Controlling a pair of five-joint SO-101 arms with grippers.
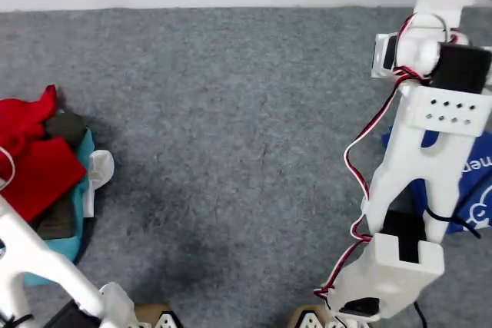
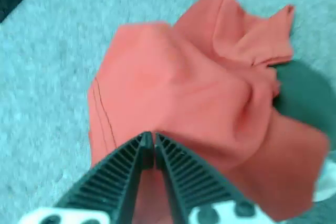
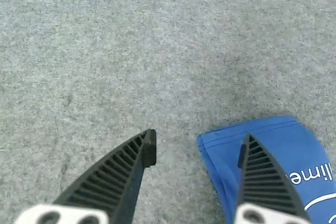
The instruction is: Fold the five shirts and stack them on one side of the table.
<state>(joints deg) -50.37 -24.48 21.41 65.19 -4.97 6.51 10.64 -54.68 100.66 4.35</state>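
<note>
Pressed together, the left gripper [image 2: 149, 141] sits over the crumpled red shirt [image 2: 199, 93] atop an unfolded heap [image 1: 63, 245] at one table [image 1: 231, 113] edge; whether it pinches cloth I cannot tell. Spread wide and empty, the right gripper [image 3: 198, 140] hangs over the blue shirt [image 3: 220, 153], seemingly folded: one done, four left.
</note>
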